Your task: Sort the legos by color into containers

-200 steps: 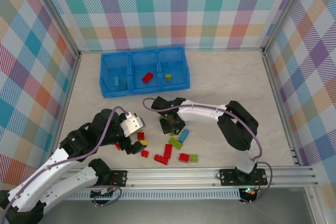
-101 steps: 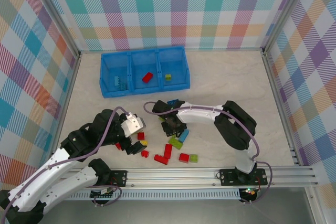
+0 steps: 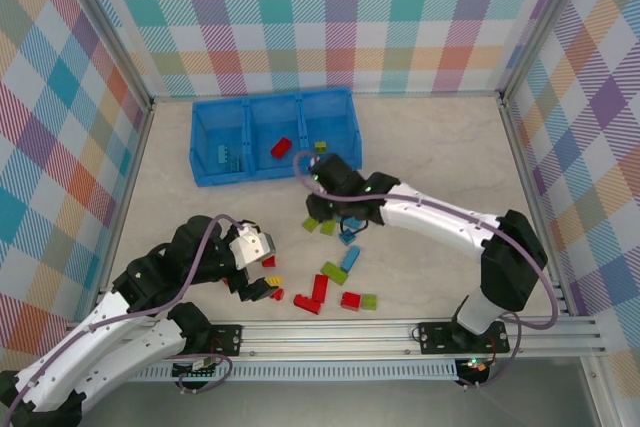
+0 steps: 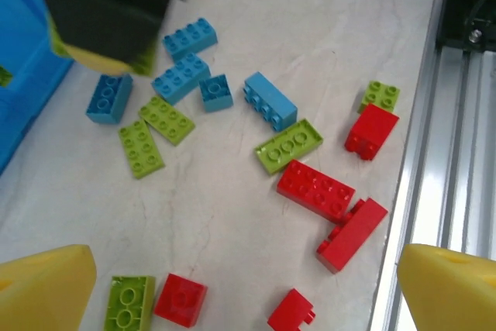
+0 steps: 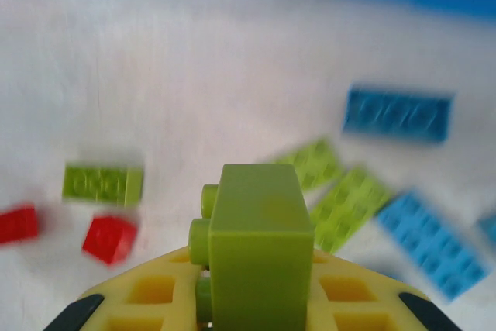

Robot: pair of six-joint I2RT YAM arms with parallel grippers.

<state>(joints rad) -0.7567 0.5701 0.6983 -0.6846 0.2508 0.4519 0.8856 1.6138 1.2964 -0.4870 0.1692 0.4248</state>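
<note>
Lime green brick (image 5: 256,246): it is clamped between the yellow fingers of the right gripper (image 3: 332,183). The jaws are closed on its sides, and its studs point left in the wrist view. In the overhead view this gripper hangs just in front of the blue bin tray (image 3: 215,176), near its right compartment (image 3: 342,127).

Recommended procedure for the delivery step:
- Select the right compartment. It already holds a green brick (image 3: 320,146). The middle one holds a red brick (image 3: 281,147) and the left one holds blue bricks (image 3: 230,158).
- Raise the load above the front wall before crossing it.
- Centre over the compartment floor, away from the divider.
- Part the jaws only once the arm is stationary and low, since a long drop may bounce the brick into the neighbouring section.

The left gripper (image 4: 248,288) is spread wide and empty, poised over red pieces near the rail. Route the right arm clear of it.

The loose legos (image 4: 267,102) lie scattered on the pale marbled counter (image 4: 333,21). They are small, rigid, glossy studded pieces in blue, lime and red. Some are flat plates and some are taller blocks, and several touch one another.
</note>
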